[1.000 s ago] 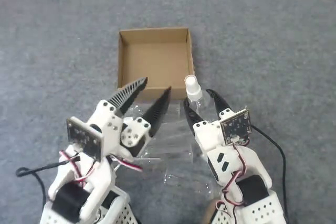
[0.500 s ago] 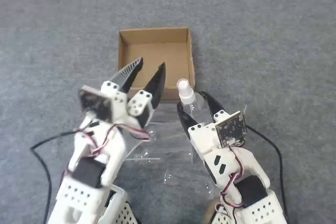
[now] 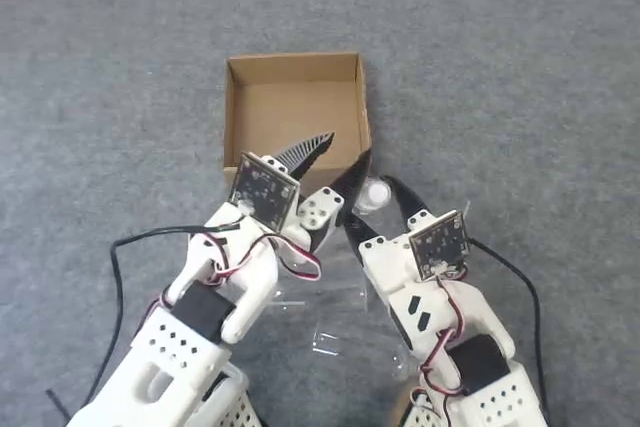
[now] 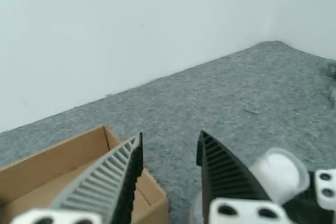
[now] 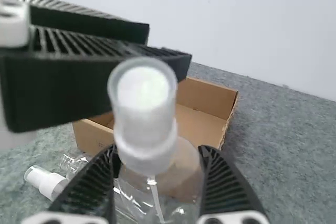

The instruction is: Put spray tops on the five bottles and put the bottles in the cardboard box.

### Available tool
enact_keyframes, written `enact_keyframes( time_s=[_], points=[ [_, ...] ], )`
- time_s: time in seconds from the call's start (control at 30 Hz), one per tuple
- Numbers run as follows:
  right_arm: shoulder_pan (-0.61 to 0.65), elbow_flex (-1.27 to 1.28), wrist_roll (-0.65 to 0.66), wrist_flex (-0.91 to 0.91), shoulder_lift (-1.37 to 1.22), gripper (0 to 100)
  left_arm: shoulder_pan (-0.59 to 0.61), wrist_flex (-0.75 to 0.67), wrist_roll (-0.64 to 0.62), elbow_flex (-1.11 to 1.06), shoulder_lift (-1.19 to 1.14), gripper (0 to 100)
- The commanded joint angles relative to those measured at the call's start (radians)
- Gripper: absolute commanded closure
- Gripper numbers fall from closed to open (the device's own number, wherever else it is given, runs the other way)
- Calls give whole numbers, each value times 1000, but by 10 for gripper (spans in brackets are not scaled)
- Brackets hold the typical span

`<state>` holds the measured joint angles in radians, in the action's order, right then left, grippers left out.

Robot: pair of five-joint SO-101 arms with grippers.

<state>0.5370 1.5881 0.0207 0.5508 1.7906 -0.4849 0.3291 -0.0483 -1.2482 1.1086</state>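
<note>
Partly behind the left fingers, apparently the spray top of a bottle

Bright, even, diffuse light across all views; soft, faint shading inside the cardboard box.

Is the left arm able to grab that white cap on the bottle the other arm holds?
Probably yes: the left claw is open right beside the cap, nothing between them, and the right claw grips the bottle lower down.
</note>
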Motion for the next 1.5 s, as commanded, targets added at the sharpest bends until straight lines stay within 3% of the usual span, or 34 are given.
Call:
enact_keyframes(
  time_s=[0.0, 0.37, 0.63, 0.87, 1.3, 1.47],
  points=[
    [5, -61, 17, -18, 25, 993, -35, 15, 15, 18, -37, 841],
    [-59, -46, 17, -19, 25, 993, -77, 121, 15, 81, -37, 841],
    [-62, -44, 17, -18, 25, 993, 58, 126, 8, 140, -35, 841],
    [-64, -26, 17, -18, 24, 993, 104, 126, 8, 208, -35, 841],
    [-64, -23, 17, -18, 22, 993, 400, 310, 8, 202, -35, 841],
    [-62, -21, 17, -18, 16, 993, 505, 316, -97, 108, -6, 841]
  ],
)
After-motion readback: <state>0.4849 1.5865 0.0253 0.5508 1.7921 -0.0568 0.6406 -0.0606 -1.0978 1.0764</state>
